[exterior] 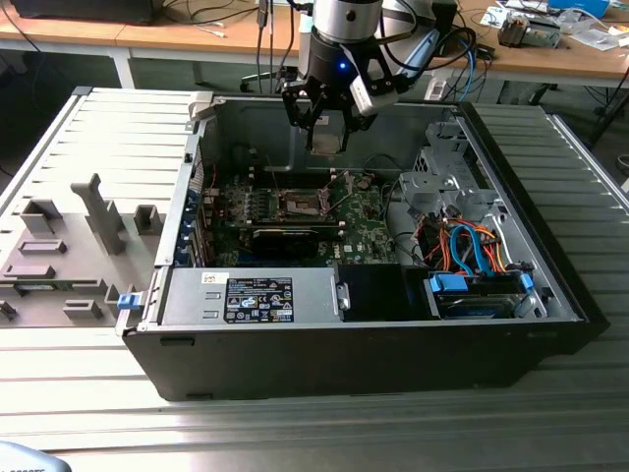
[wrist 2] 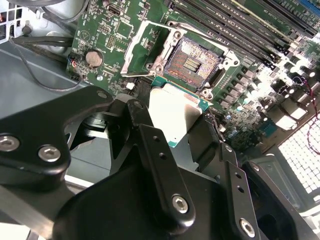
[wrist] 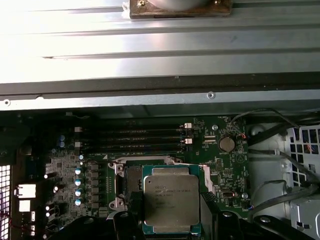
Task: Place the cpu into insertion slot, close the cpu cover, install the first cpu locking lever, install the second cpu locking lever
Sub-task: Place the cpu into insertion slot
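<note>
Your black two-fingered gripper (exterior: 326, 133) hangs over the open black computer case (exterior: 393, 354), fingers pinched onto the edges of the small flat square silver-topped cpu (wrist 2: 175, 112), and that chip is up in the air, clear of the green motherboard (exterior: 369, 231). Look in the second wrist view and you've got the small square dark insertion slot (wrist 2: 192, 62) bare, just beyond the chip. The thin silver metal frame of the cpu cover (wrist 2: 131, 50) is swung open right beside the slot.
</note>
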{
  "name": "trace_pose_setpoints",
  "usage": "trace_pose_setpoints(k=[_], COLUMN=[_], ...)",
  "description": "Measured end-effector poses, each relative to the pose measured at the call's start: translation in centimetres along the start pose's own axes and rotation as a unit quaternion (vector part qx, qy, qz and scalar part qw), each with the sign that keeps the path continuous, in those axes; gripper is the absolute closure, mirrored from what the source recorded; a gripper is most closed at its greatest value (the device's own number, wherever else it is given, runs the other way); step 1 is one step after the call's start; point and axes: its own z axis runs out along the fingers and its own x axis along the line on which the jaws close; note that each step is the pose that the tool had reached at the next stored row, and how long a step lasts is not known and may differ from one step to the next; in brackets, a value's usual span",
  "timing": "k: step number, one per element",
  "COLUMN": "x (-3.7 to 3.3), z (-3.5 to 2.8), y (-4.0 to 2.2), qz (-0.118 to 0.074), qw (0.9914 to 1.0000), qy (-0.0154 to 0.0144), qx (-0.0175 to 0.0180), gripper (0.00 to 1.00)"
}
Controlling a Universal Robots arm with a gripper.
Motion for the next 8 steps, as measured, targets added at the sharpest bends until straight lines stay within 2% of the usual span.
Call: trace_pose_setpoints(k=[8], x=[0.00], z=[0.00], y=[0.00], qz=[0.008], qw=[0.99997], qy=[-0.0008], qx=[-0.0001], gripper=[0.45])
